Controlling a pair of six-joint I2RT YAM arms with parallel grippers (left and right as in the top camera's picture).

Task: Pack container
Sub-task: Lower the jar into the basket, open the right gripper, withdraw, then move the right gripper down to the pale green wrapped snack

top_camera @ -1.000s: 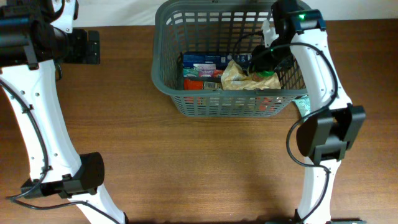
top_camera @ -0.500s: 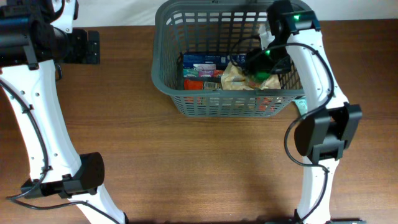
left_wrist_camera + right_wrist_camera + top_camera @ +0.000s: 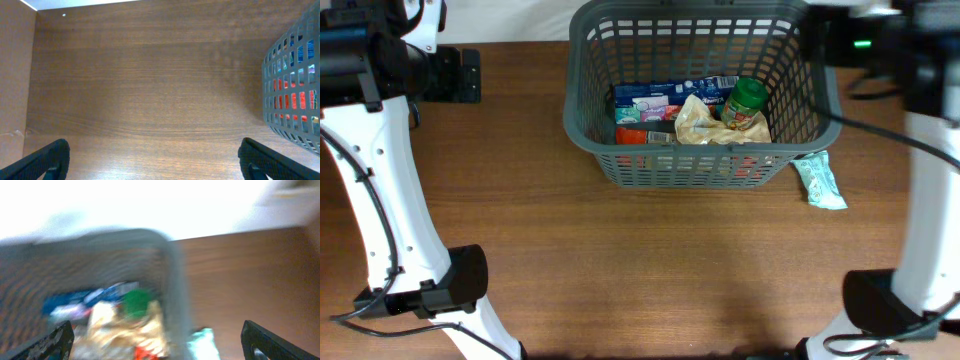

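The dark grey basket (image 3: 692, 172) stands at the back middle of the table. It holds a blue box (image 3: 660, 96), a crumpled yellowish bag (image 3: 698, 122), a green-lidded jar (image 3: 745, 101) and red packs. A teal packet (image 3: 818, 181) lies on the table by the basket's right front corner. My right gripper (image 3: 160, 347) is open and empty, raised above the basket's right wall (image 3: 175, 280); its view is blurred. The right arm (image 3: 880, 45) is blurred at the top right. My left gripper (image 3: 157, 165) is open and empty over bare table left of the basket (image 3: 295, 100).
The left arm (image 3: 380, 60) hangs over the table's back left corner. The right arm's base (image 3: 880, 310) stands at the front right. The teal packet also shows in the right wrist view (image 3: 202, 342). The table's back edge meets a white wall.
My right gripper has left the green-lidded jar in the basket and pulled up and out to the right. The teal packet has come into full view. The left arm has not moved.
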